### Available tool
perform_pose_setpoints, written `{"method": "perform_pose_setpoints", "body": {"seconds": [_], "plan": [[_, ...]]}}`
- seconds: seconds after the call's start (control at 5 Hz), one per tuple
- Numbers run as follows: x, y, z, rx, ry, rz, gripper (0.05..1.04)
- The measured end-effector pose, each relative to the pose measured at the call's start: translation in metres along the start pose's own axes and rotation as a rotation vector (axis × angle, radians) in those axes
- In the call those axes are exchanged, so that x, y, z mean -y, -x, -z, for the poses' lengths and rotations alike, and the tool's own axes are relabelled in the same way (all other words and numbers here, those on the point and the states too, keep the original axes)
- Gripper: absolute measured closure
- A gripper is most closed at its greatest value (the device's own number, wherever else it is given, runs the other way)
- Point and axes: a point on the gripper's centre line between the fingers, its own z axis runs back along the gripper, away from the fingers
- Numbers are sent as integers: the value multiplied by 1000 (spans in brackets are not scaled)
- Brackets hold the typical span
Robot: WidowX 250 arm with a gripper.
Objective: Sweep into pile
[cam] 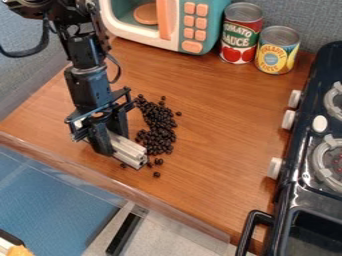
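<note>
Stove (290,175), black, bounds the right side of the table (220,135), its dark handle (250,227) jutting out toward the near edge. Along that edge runs a clear strip (190,218), with a blue surface (60,195) beyond it at lower left.

A few stray dark beads lie between the strip and the main heap, near the squared end of a pale metal bar (131,151). The gripper (113,138) hangs left of center, its fingers clamped on this bar, which slants low over the wood. Right beside the bar, the beads (158,127) form a long, uneven pile running away from the near edge, with loose ones at its fringe. The bar and gripper block the pile's left side; white knobs (288,120) stick out from the stove, well apart from it.

Farther back, a yellow-and-blue can (276,54) stands just beside a red can (240,37). To their left, a teal-and-white toy microwave (175,20) backs the table before the gray wall (300,15).
</note>
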Motion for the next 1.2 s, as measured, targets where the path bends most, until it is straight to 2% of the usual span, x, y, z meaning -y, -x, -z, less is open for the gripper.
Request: {"method": "perform_pose_setpoints", "body": {"seconds": [0.2, 0.4, 0.6, 1.2], "plan": [[-9, 7, 11, -11, -32, 14, 698], [-14, 14, 8, -4, -25, 11, 698], [-16, 18, 13, -9, -35, 3, 698], [-8, 16, 28, -8, -16, -101, 698]]}}
